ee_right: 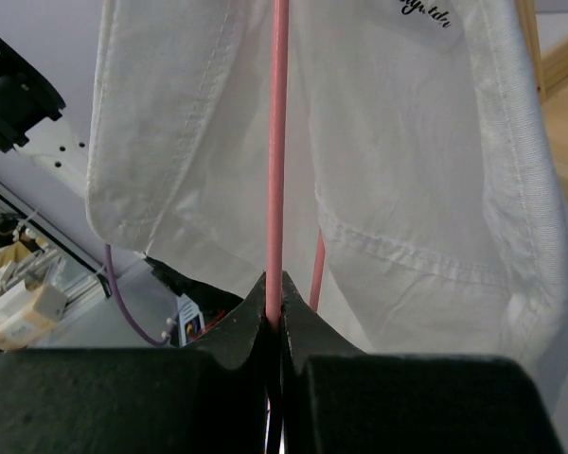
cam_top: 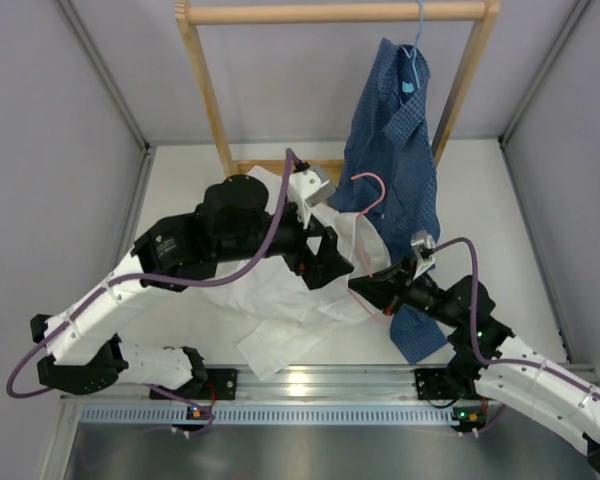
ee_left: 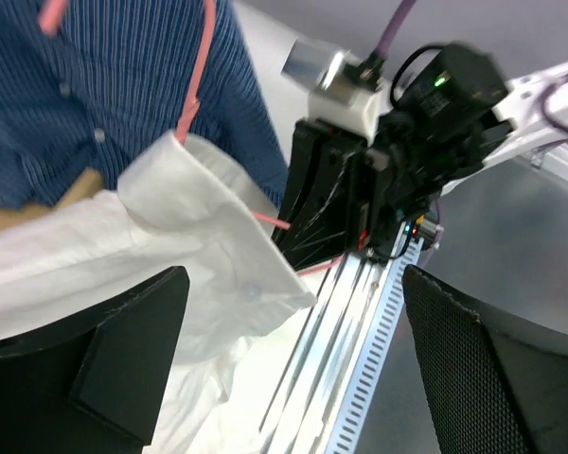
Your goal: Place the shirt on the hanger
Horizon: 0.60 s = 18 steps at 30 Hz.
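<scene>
The white shirt (cam_top: 290, 300) is draped over the pink hanger (cam_top: 372, 195) in the middle of the table, and its lower part lies crumpled on the surface. My right gripper (cam_top: 380, 285) is shut on the hanger's wire; in the right wrist view the wire (ee_right: 277, 142) runs straight up from the closed jaws (ee_right: 276, 317) with the shirt (ee_right: 407, 189) hanging on both sides. My left gripper (cam_top: 325, 262) is open beside the shirt. In the left wrist view its fingers (ee_left: 104, 378) stand wide apart with nothing between them, and the shirt's collar (ee_left: 170, 208) sits on the hanger (ee_left: 197, 85).
A dark blue checked shirt (cam_top: 395, 150) hangs on a light blue hanger (cam_top: 412, 60) from the wooden rack (cam_top: 330, 12) at the back, right behind the pink hanger. An aluminium rail (cam_top: 310, 385) runs along the near edge. Grey walls close both sides.
</scene>
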Tool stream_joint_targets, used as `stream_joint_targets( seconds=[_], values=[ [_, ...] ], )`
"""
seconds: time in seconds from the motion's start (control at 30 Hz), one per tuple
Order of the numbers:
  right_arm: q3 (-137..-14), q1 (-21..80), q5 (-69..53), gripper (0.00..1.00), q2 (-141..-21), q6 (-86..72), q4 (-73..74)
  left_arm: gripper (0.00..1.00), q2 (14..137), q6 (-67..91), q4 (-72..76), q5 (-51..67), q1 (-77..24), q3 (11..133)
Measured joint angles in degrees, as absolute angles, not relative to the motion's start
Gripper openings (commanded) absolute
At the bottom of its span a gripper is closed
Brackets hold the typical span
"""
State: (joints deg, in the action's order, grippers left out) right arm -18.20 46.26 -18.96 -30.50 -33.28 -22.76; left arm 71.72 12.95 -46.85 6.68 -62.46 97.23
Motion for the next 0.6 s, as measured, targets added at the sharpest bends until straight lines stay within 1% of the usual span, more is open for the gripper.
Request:
stream_joint_targets(
  seconds=[0.1,0.17,0.3,0.4,0.5,0.6],
  values=[
    [-17.3,46.3,-18.0,0.00,-29.9,-33.7,-25.0,0.98,71.6,8.4,-46.8,8.1,-62.5,103.2],
    [-17.3,46.3,-18.0,0.00,-29.9,-33.7,-26.0,0.98,70.7,5.0,-46.0,6.4,-62.6,105.5],
    [-17.3,46.3,-18.8,0.00,-29.2,-33.7,-27.0,0.98,67.9,-1.1,-44.2,0.7,-62.7,105.4],
    [-16.8,46.3,-20.3,0.00,-27.4,-33.6,-27.3,0.98,67.4,-5.1,-43.0,-0.9,-62.7,104.7],
    [-15.8,46.3,-22.1,0.00,-24.3,-33.4,-26.7,0.98,68.2,-9.3,-43.3,1.4,-62.7,103.6],
    [-15.7,46.3,-23.5,0.00,-21.3,-32.8,-24.5,0.98,70.3,-12.5,-44.3,7.0,-62.6,102.9]
  ],
)
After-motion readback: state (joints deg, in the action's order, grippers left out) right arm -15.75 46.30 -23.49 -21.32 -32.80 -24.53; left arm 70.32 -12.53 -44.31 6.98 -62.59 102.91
